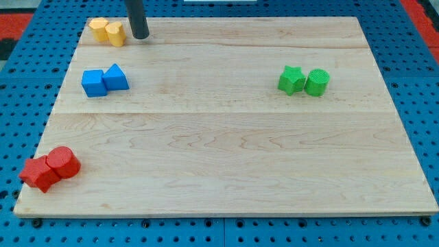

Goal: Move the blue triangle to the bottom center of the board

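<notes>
The blue triangle (116,77) lies at the view's upper left on the wooden board (226,158). A blue cube (93,83) touches its left side. My tip (140,36) is at the view's top left, above and slightly right of the blue triangle, with a gap between them. The tip stands just right of two yellow blocks (108,31).
A green star-shaped block (292,80) and a green cylinder (317,82) sit side by side at the view's right. A red block (38,173) and a red cylinder (63,162) sit at the bottom left corner. A blue pegboard surrounds the board.
</notes>
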You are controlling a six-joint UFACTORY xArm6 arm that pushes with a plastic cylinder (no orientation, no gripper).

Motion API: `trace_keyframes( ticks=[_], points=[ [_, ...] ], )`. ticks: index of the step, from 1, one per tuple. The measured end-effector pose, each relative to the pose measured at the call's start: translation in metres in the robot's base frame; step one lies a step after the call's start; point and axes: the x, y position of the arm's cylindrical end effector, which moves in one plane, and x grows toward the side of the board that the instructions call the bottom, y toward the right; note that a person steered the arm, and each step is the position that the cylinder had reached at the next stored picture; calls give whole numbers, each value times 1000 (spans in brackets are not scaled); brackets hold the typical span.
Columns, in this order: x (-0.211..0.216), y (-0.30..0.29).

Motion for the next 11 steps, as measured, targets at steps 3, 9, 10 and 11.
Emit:
trace_keyframes(
  ticks=[3, 9, 10, 11],
  points=[
    [7, 12],
    [39, 37],
    [50, 46],
    [61, 58]
  ],
)
